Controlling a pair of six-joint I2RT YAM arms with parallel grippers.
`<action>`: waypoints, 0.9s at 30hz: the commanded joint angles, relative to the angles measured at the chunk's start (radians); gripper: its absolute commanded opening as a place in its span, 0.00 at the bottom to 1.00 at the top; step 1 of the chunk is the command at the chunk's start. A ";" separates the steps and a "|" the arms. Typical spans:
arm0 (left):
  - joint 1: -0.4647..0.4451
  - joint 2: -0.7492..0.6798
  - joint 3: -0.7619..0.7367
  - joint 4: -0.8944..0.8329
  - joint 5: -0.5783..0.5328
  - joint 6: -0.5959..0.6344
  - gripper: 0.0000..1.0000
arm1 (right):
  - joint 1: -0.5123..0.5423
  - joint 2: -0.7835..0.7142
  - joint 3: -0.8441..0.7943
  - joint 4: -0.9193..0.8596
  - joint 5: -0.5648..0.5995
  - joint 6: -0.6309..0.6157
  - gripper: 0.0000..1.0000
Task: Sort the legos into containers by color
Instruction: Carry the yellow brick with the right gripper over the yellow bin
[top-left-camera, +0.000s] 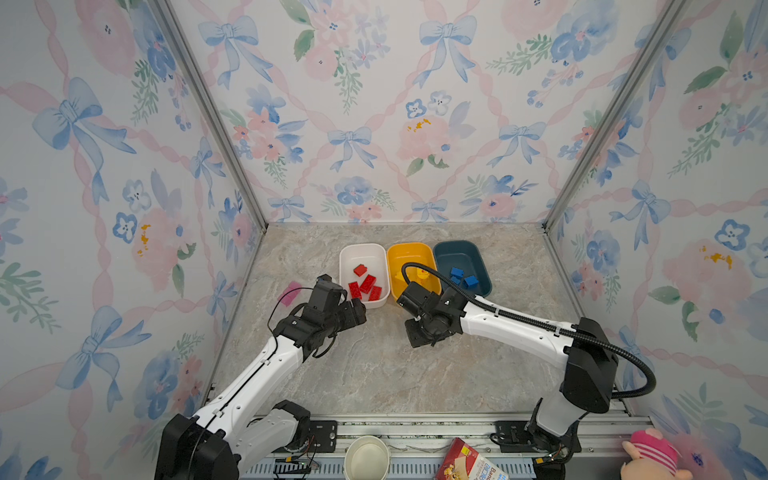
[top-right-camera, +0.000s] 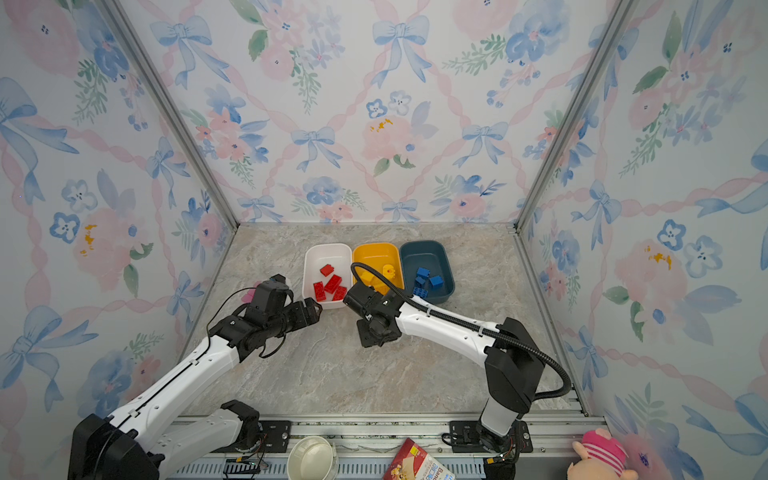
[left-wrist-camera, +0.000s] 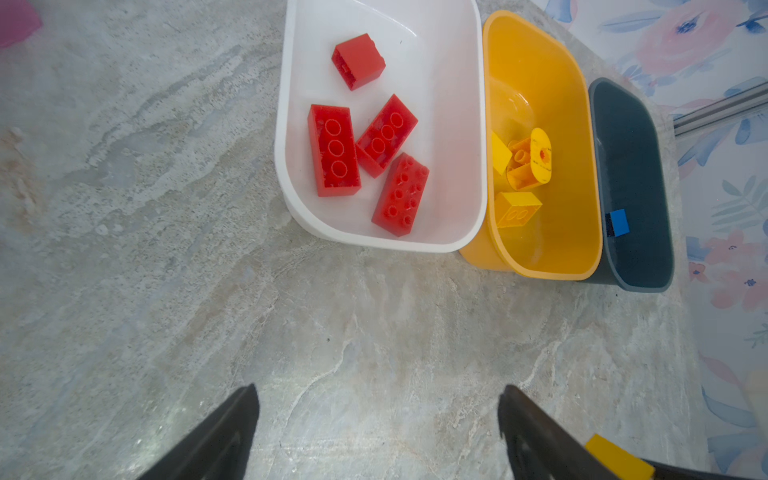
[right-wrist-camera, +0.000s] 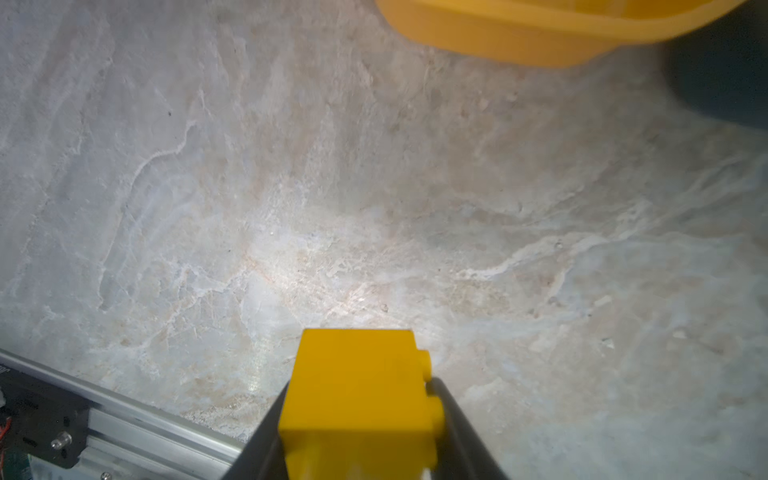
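Three tubs stand touching in a row just beyond the left pincer (left-wrist-camera: 378, 390) and the right pincer (right-wrist-camera: 359, 415): a white tub (top-left-camera: 361, 246), a yellow tub (top-left-camera: 409, 246) and a teal tub (top-left-camera: 457, 243). From above, the right arm's cable (top-left-camera: 419, 268) and wrist cover part of the yellow tub, so its yellow bricks (left-wrist-camera: 517, 210) and the rounded piece (left-wrist-camera: 541, 154) show plainly only in the left wrist view. That view catches just one of the blue bricks (top-left-camera: 463, 276) over the teal rim; both top views show them clustered inside.

Four red bricks (left-wrist-camera: 334, 149) lie in the white tub, straight ahead of the left pincer, whose jaws stand spread wide above bare bench (left-wrist-camera: 374, 332), holding nothing. The right pincer points downward, hidden under its own wrist from above. Both wrist views show it pinching a yellow brick (right-wrist-camera: 357, 386), with the yellow tub just ahead.

A pink block (top-left-camera: 290, 291) lies out to the left of the left pincer, half covered by that arm only in the top right view.
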 joint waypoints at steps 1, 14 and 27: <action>-0.003 0.005 0.016 -0.004 0.014 -0.003 0.92 | -0.061 0.004 0.073 -0.002 0.032 -0.079 0.36; -0.048 0.022 0.029 0.002 -0.007 -0.011 0.92 | -0.244 0.219 0.333 0.093 0.009 -0.181 0.36; -0.076 0.004 -0.006 0.015 -0.025 -0.036 0.93 | -0.316 0.563 0.704 0.077 -0.004 -0.231 0.36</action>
